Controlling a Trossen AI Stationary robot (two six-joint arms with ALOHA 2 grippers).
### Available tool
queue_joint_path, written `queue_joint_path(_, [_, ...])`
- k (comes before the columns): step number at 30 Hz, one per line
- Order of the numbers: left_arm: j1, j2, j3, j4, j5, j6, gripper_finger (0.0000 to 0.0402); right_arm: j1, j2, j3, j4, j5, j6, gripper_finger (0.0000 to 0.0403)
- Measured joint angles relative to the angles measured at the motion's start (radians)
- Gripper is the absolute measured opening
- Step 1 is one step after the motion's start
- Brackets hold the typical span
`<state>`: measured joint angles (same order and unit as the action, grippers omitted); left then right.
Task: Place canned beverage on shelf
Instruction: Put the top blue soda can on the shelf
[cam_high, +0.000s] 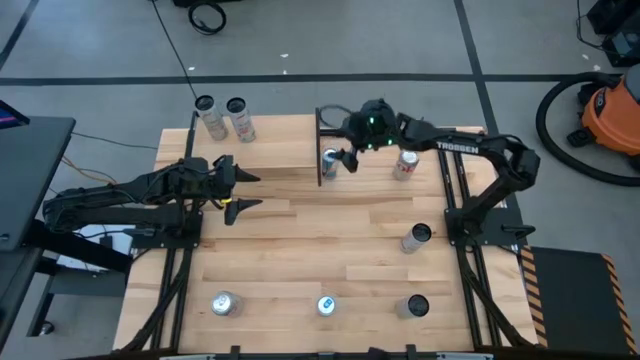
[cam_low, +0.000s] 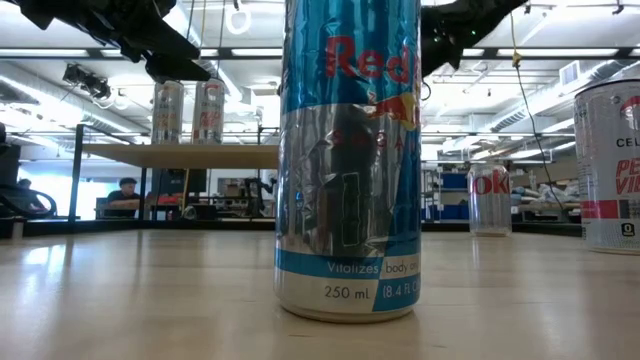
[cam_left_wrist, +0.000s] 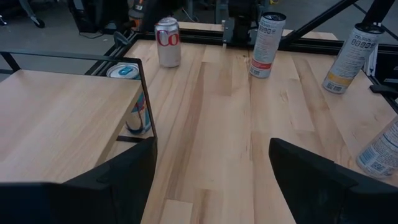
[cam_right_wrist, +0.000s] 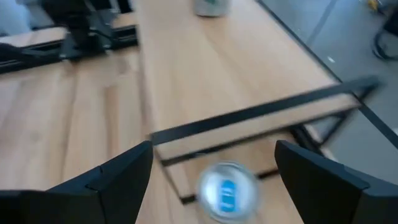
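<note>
The shelf (cam_high: 265, 140) is a pale-wood panel with black rods at the table's far left-centre. Two cans (cam_high: 222, 118) stand on its far left part. A blue-topped can (cam_high: 330, 160) stands upright on the table just off the shelf's right end. It also shows in the right wrist view (cam_right_wrist: 227, 190) and in the left wrist view (cam_left_wrist: 134, 106). My right gripper (cam_high: 340, 158) hovers open over this can, its fingers (cam_right_wrist: 124, 171) well above the can's top. My left gripper (cam_high: 250, 191) is open and empty at the table's left, near the shelf's near edge.
A red-and-white can (cam_high: 407, 163) stands right of my right gripper, another can (cam_high: 418, 237) at mid right. Three cans (cam_high: 326, 305) stand along the near edge; the middle one fills the low view (cam_low: 350, 160). The table's middle is bare wood.
</note>
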<state>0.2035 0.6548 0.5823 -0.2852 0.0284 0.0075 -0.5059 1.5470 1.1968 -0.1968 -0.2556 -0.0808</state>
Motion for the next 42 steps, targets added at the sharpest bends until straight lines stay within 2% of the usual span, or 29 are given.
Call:
queue_joint_path(4, [0.000,0.000,0.000,0.002,0.000,0.001,0.0311,-0.039,0.003,0.119,-0.179,0.003,-0.011,0.0346])
queue_joint_path(9, [0.000,0.000,0.000,0.002,0.000,0.002,0.0311,-0.038,0.003,0.164,-0.273,0.001,-0.054,0.0346])
queue_joint_path(14, [0.000,0.000,0.000,0.002,0.000,0.003,0.0311,-0.019,0.006,0.131,-0.281,0.013,-0.078,0.0346])
queue_joint_path(26, [0.000,0.000,0.000,0.002,0.000,0.003,0.0311,0.020,0.006,0.067,-0.168,0.107,-0.099,0.0346])
queue_joint_path(37, [0.000,0.001,0.000,0.001,0.000,0.003,0.0311,0.031,0.065,0.083,-0.102,0.089,-0.110,0.0346])
queue_joint_path(42, [0.000,0.008,-0.001,-0.003,0.000,0.003,0.0311,0.025,0.086,0.081,-0.142,0.076,-0.097,0.0346])
